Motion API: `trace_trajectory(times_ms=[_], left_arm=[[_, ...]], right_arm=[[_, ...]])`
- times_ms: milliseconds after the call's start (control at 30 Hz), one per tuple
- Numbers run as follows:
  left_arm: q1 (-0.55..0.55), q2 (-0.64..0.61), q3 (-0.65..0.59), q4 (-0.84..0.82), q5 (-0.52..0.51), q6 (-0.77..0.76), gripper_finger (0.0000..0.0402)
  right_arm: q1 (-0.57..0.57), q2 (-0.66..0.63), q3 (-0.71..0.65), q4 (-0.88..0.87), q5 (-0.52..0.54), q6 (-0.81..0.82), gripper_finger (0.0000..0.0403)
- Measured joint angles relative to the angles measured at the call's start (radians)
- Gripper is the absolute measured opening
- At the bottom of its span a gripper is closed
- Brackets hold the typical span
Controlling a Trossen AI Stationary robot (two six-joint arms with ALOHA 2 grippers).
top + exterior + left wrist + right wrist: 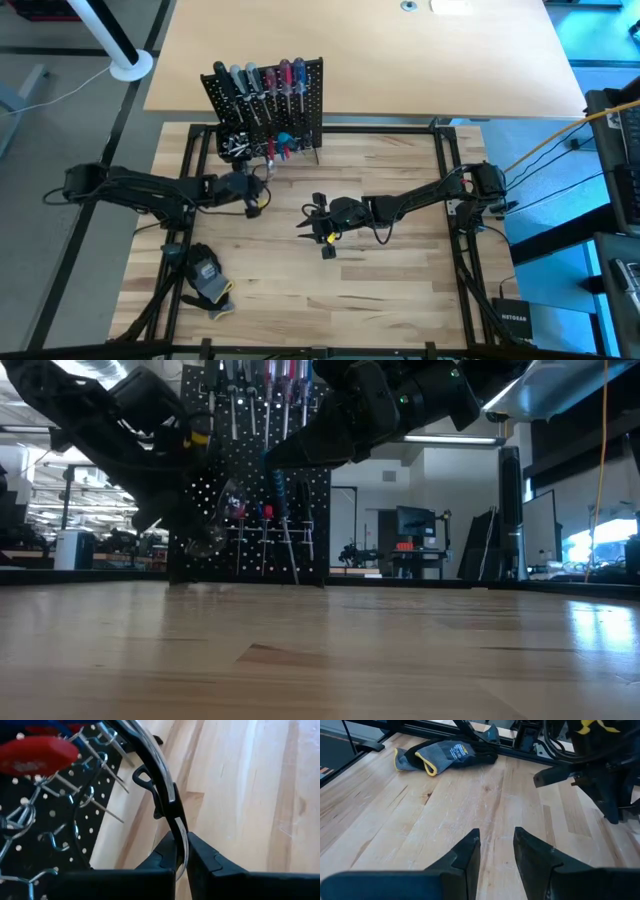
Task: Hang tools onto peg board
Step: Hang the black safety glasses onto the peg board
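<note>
Over at nine o'clock, your left gripper (262,196) sits just in front of the peg board (268,110), fingers (167,857) clenched on a pair of clear safety glasses with a dark frame, which reach up beside the board's wire hooks (95,802). The board stands at eleven o'clock on the table (400,270), screwdrivers (262,82) already hanging in a row along its upper edge, red and blue handles lower down, and a black bin (233,143) at its lower corner. A glove (207,278) lies at seven o'clock. Dead centre, your right gripper (308,220) hovers above bare wood, fingers (465,852) parted and grasping nothing.
</note>
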Motion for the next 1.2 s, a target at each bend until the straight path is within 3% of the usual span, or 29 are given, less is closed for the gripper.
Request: trace_trajectory(times_ms=[333,1000,1200], left_arm=[[0.037,0.000,-0.079,0.172,0.077,-0.030,0.0006],[0.104,0.000,-0.141,0.266,0.148,-0.065,0.0006],[0.139,0.055,-0.141,0.287,0.199,-0.077,0.0006]], right_arm=[[0.000,0.000,0.000,0.000,-0.045,0.011,0.0117],[0.000,0.000,0.000,0.003,-0.045,0.011,0.0117],[0.000,0.000,0.000,0.004,-0.045,0.011,0.0117]])
